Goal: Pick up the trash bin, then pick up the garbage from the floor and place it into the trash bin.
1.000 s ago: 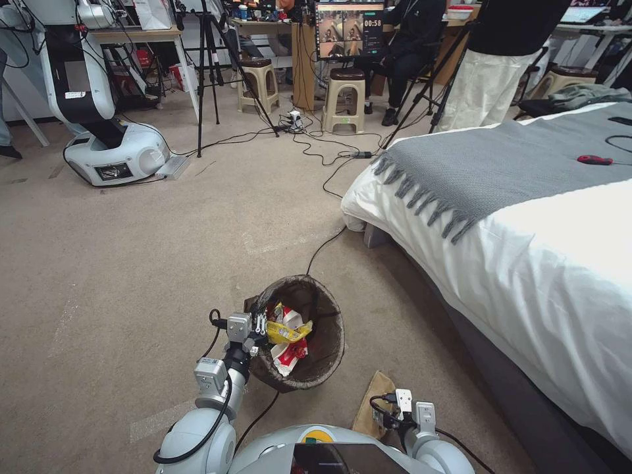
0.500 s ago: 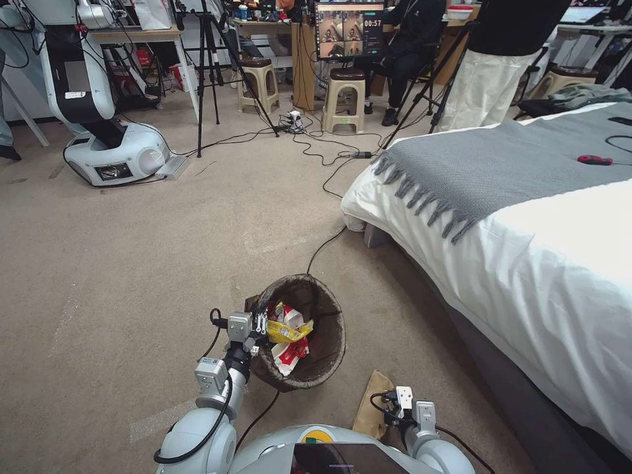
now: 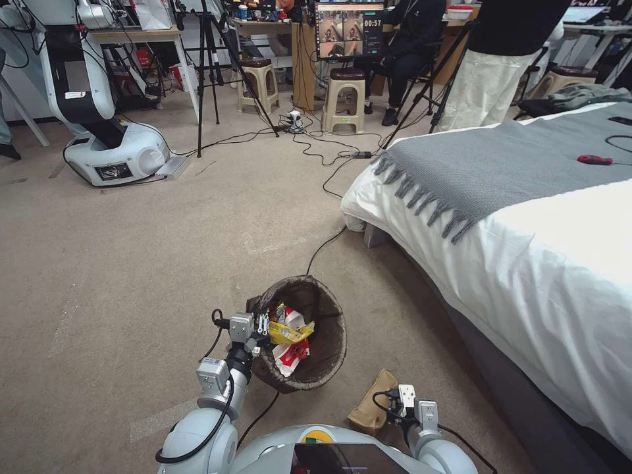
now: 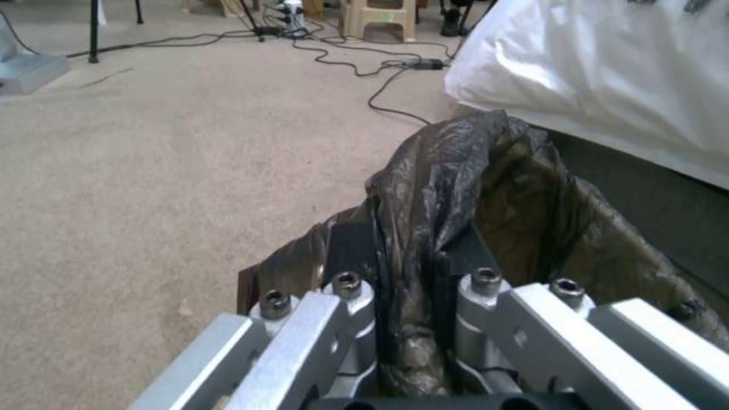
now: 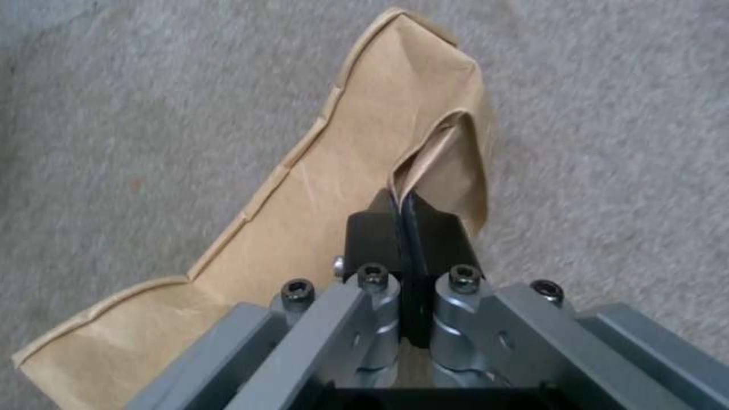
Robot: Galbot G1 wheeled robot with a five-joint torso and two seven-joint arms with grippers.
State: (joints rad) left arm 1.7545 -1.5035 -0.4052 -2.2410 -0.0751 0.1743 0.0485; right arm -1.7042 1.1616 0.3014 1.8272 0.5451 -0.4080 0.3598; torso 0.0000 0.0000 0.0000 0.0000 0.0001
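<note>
The trash bin is held above the carpet near the bed. The left gripper pinches the bin's rim and dark bag tight. Red, white and yellow trash sits inside the bin. Beside the bin, the right gripper is closed on a fold of the tan paper bag, which rests on the carpet.

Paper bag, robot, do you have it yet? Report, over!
Right gripper jaws shut on the tan paper bag, pinching a fold. Left gripper clamped on the trash bin rim. Bin beside bag, cups and wrappers inside. Nothing between them.
</note>
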